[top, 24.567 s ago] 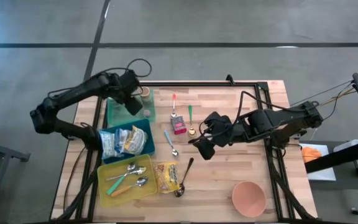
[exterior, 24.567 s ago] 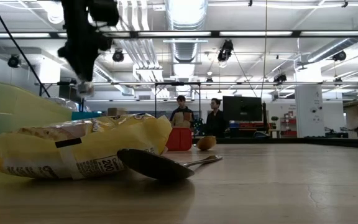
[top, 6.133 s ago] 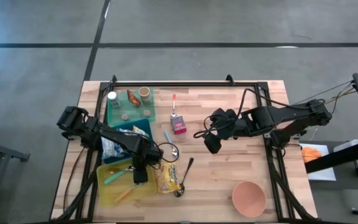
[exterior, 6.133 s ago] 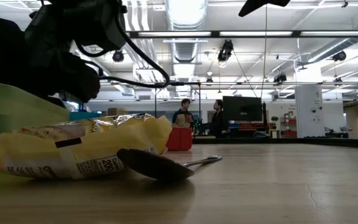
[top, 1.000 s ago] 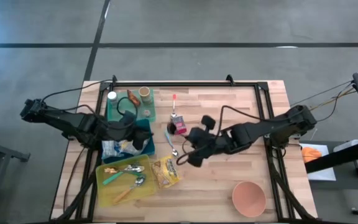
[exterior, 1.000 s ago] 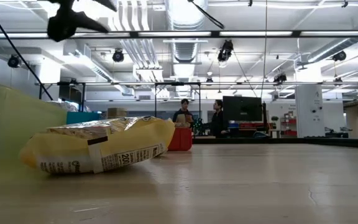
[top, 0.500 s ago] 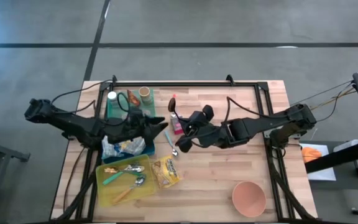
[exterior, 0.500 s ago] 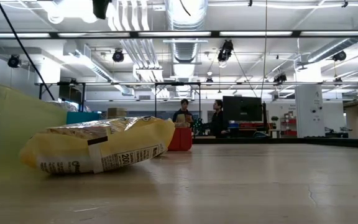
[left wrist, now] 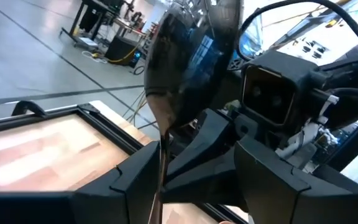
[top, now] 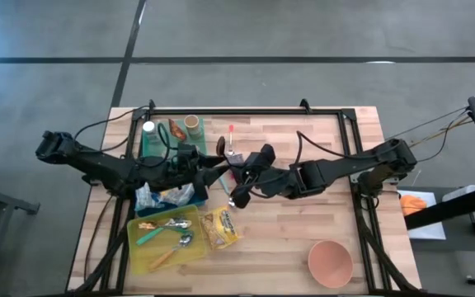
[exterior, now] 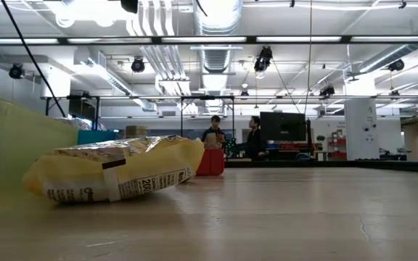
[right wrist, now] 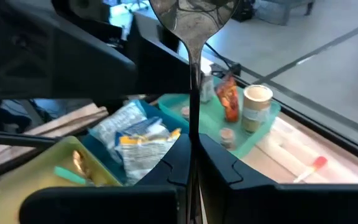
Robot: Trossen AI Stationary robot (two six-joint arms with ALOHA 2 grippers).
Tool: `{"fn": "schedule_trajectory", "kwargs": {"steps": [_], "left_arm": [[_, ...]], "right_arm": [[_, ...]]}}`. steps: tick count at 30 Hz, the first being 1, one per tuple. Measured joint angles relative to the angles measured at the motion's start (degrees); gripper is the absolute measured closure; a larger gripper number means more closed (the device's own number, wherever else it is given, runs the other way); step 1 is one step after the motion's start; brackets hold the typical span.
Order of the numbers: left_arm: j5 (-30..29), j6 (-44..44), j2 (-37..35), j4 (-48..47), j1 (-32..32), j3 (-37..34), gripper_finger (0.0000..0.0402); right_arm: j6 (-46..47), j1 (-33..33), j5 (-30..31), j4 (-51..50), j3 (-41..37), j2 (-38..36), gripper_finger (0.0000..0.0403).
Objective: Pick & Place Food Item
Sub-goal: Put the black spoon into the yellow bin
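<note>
My right gripper [top: 237,177] is shut on a black spoon [left wrist: 188,62] above the middle of the table. My left gripper [top: 217,165] meets it from the left, level and open. In the left wrist view the spoon's handle [left wrist: 160,177] runs down between the left fingers. A yellow snack bag [top: 219,228] lies flat on the table nearer the front and also shows in the low view [exterior: 115,174]. More snack bags [top: 167,196] lie in the blue bin [top: 192,177]. My right gripper pinches the black spoon's handle [right wrist: 193,134] between its two fingers, which lie along it. It comes from the table's right, slanting a little downward. The bowl [right wrist: 194,12] sticks out past the fingertips and the spoon is lifted clear. My left gripper has a finger [left wrist: 126,180] close beside the handle; whether it touches cannot be told.
A green tray [top: 148,147] with small jars stands at the far left. A yellow bin [top: 138,247] with spoons sits at the front left, and a pink bowl [top: 330,261] at the front right. A red carton [exterior: 210,162] stands mid-table. A blue-handled spoon [top: 226,188] lies under the grippers.
My left gripper has left the blue bin, gone toward the table's middle, risen clearly and tipped up to level. My right gripper has carried the spoon toward the far left, up to the left gripper, and tipped closer to level. The spoon's bowl now stands in front of the left wrist camera.
</note>
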Motion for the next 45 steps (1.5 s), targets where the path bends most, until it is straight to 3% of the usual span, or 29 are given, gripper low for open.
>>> {"fn": "schedule_trajectory", "kwargs": {"steps": [8,11,17,29,32,40,45], "left_arm": [[0.3,-0.1,0.0,-0.2,0.0,0.0,0.0205],[0.5,-0.2,0.0,-0.4,0.0,0.0,0.0249],[1.1,2.7,0.0,-0.7,0.1,-0.1,0.0382],[1.8,3.0,-0.1,-0.7,0.1,-0.1,0.0397],[2.7,2.1,-0.2,-3.3,0.0,0.6,0.0397],[7.0,-0.5,-0.8,-18.8,0.0,6.5,0.0398],[7.9,-0.7,-1.4,-29.1,-0.7,10.5,0.0398]], "right_arm": [[-3.2,-0.2,-2.4,4.2,0.0,0.8,0.0392],[-3.6,-0.3,-2.5,4.3,0.0,0.8,0.0392],[-3.7,-0.2,-2.8,4.4,0.0,0.7,0.0392],[-3.6,-0.2,-2.7,4.4,0.0,0.7,0.0390],[-3.5,-0.2,-3.6,4.2,0.0,0.7,0.0363],[-2.1,-0.4,-6.8,4.2,0.0,0.4,0.0227],[-2.0,-0.3,-6.8,3.0,0.0,0.4,0.0169]]}}
